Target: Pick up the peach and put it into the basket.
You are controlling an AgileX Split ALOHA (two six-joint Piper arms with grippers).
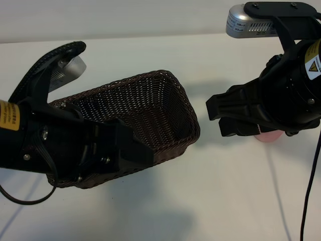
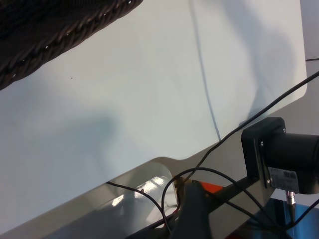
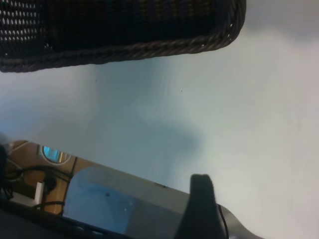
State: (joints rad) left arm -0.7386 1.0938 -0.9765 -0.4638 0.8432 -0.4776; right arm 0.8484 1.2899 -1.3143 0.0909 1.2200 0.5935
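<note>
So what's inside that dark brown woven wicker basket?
Nothing visible: the dark brown woven wicker basket shows only bare weave. The left arm covers its near end, so that part stays unseen.

**A robotics lab bench**

A bare white table (image 1: 200, 201) carries two black robot arms. In the left wrist view, loose cables (image 2: 214, 172) and a camera on a bracket (image 2: 279, 154) crowd the lower right.

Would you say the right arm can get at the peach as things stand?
Probably yes. The peach sits on the table just beneath the right end effector, well clear of the basket, and nothing visible lies between them, though the arm hides most of the fruit.
</note>
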